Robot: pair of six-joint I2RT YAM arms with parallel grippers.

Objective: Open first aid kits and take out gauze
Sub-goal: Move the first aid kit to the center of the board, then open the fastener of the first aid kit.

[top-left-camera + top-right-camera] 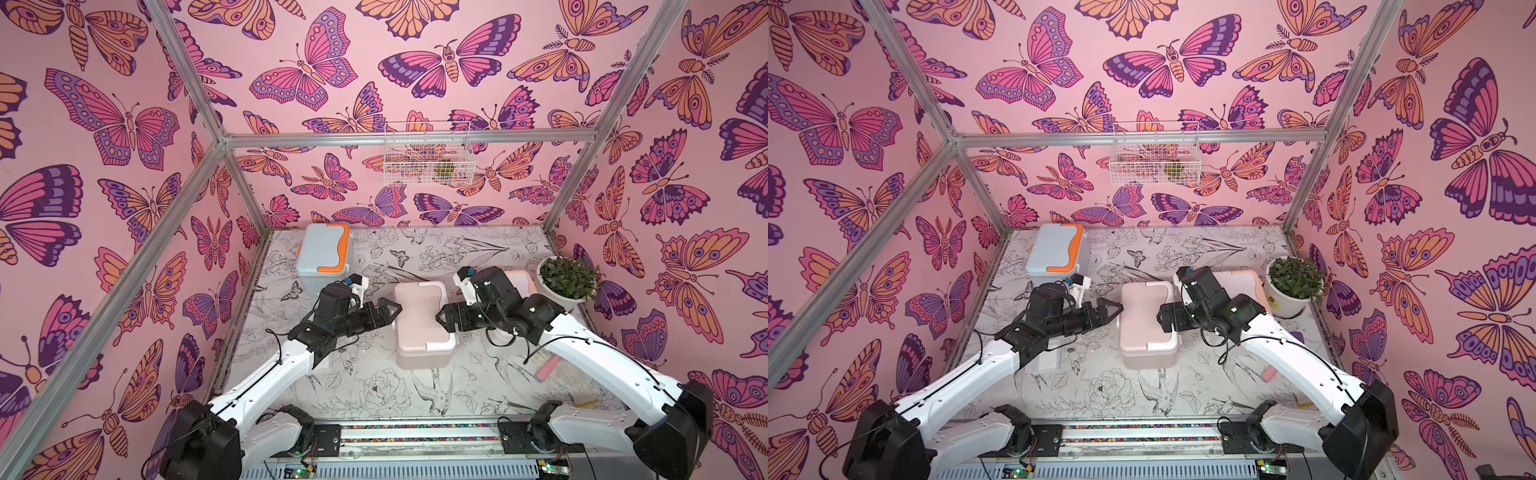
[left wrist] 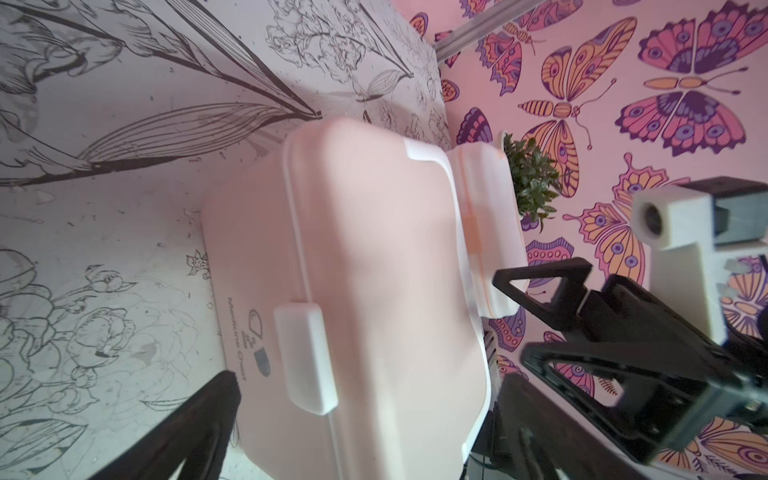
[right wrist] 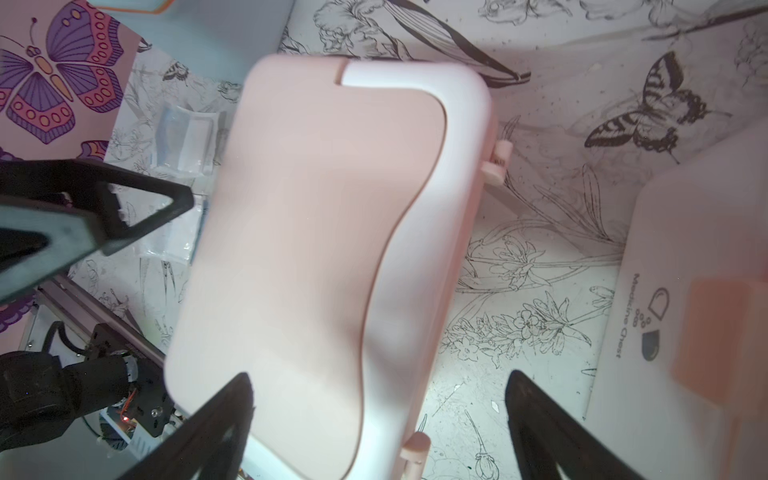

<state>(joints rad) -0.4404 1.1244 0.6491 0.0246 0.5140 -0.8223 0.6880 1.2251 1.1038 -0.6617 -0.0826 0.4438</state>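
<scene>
Gauze (image 3: 185,141) lies partly hidden beside the beige-pink case (image 1: 419,320) (closed), flanked by left gripper (image 1: 392,311) and right gripper (image 1: 443,319), jaws apart.

Pink butterfly walls (image 1: 361,41), aluminium frame (image 1: 311,141) (wire basket (image 1: 428,153) hung), floral-sketch tabletop (image 1: 415,257).

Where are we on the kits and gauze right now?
Done: some gauze packets lie on the table. In hand: left gripper and right gripper, both open, flank the shut beige-pink kit. Remaining: open it; blue-grey kit and white kit also look shut.
</scene>
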